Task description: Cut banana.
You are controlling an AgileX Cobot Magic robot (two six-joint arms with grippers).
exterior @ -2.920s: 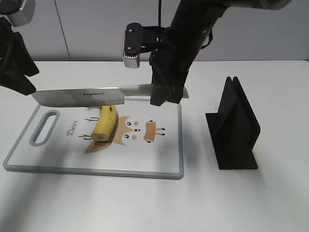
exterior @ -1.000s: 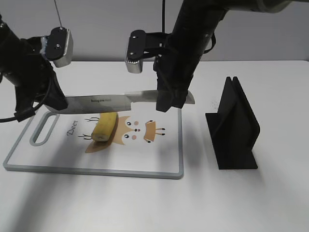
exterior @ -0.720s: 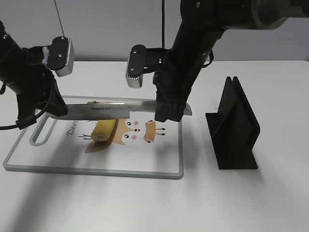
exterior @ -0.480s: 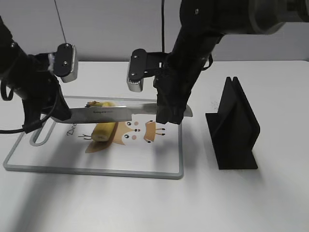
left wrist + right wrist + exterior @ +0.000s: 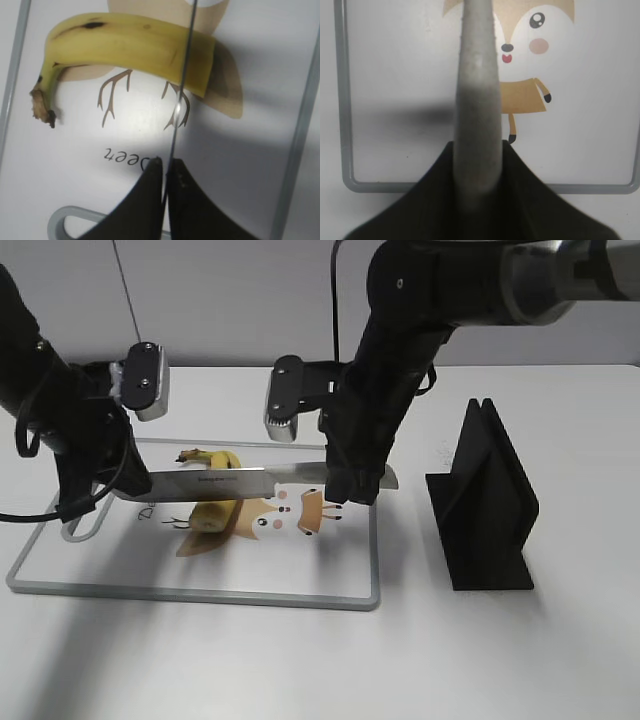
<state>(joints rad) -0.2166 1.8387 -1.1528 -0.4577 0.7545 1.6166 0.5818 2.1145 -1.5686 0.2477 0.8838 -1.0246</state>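
Cut not yet made, by the look of it. Short curved yellow unpeeled banana (image 5: 135, 50) intact in the left wrist view, no slit visible in the peel; lying across the brown deer print on the white plastic cutting board with grey rim (image 5: 200, 597), stem end toward the back.

Long steel kitchen knife (image 5: 225, 481) held level over the banana, blade crossing it near the blunt end; contact with the peel not resolvable. Left claw (image 5: 163, 172) pinched nearly closed on the blade tip. Right claw (image 5: 476, 165) clamped on the knife's pale grey handle (image 5: 477, 90).

Remaining, as judged: press the blade down through the fruit to the board, separate the pieces, lift the knife clear.

Count: 1 banana, 1 knife, 1 cutting board, 1 black slotted knife stand (image 5: 485, 510) on the white tabletop (image 5: 450, 660) right of the board, 2 claws.
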